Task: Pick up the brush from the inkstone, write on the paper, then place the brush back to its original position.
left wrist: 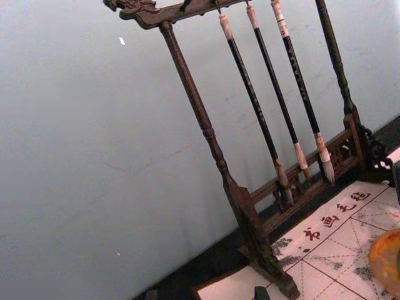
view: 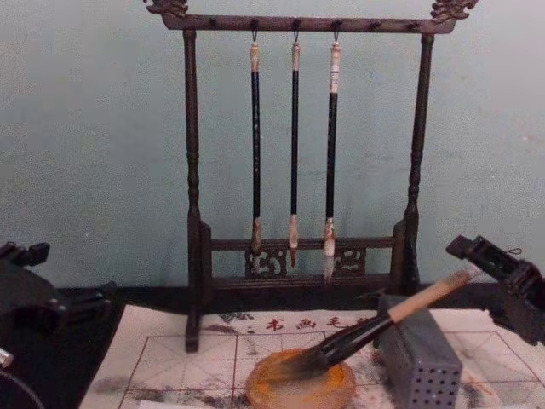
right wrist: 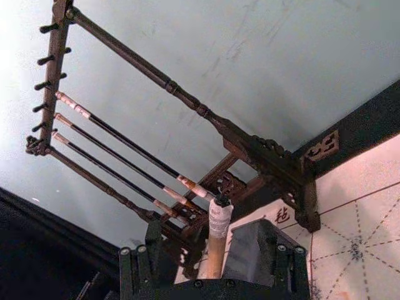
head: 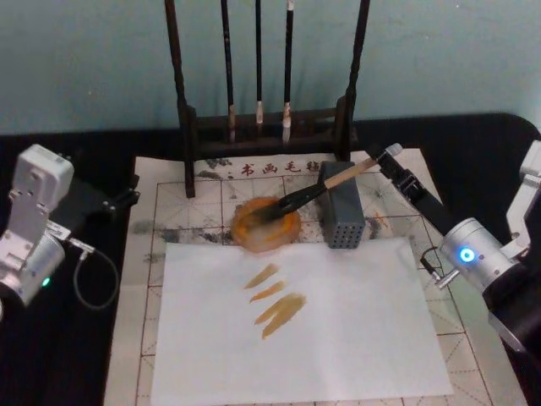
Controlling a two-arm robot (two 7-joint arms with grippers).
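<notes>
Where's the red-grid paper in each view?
Head: paper runs from centre to bottom, partly under the white sheet.
Left wrist: lower right corner.
Right wrist: right edge, lower half.
Chest: strip along the bottom.
Shared landmark: the brush rack at the paper's red-lettered edge.

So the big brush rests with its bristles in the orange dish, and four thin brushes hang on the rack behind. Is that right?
Not quite. The chest view shows three thin brushes hanging on the rack, not four. The big brush does rest with its bristles in the orange dish.
</notes>
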